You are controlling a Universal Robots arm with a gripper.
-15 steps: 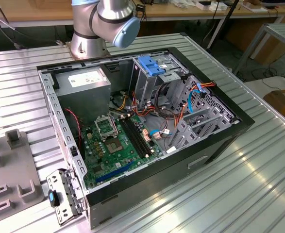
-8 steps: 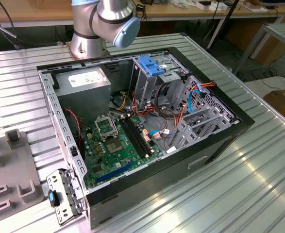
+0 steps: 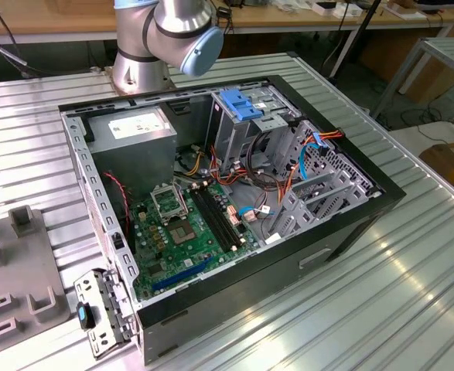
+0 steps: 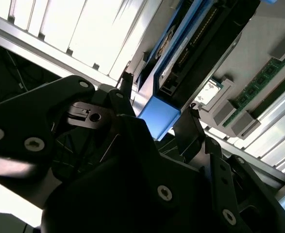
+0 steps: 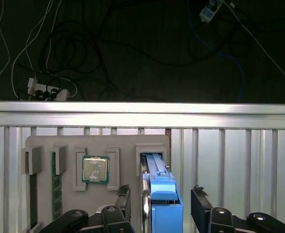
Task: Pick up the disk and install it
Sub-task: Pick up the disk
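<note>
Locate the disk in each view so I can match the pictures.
First wrist view: disk upright in a tray slot, between the open pincer's fingers.
Second wrist view: disk edge-on just past the pincer, tray behind it.
Exterior view: tray at the exterior view's left edge.
Shared landmark: the grey tray.

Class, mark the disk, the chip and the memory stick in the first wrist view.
disk [image 5: 164,211], first wrist view, on its blue bracket.
chip [image 5: 94,169], first wrist view, centre of its metal lid.
memory stick [image 5: 56,187], first wrist view, middle of its green edge.
</note>
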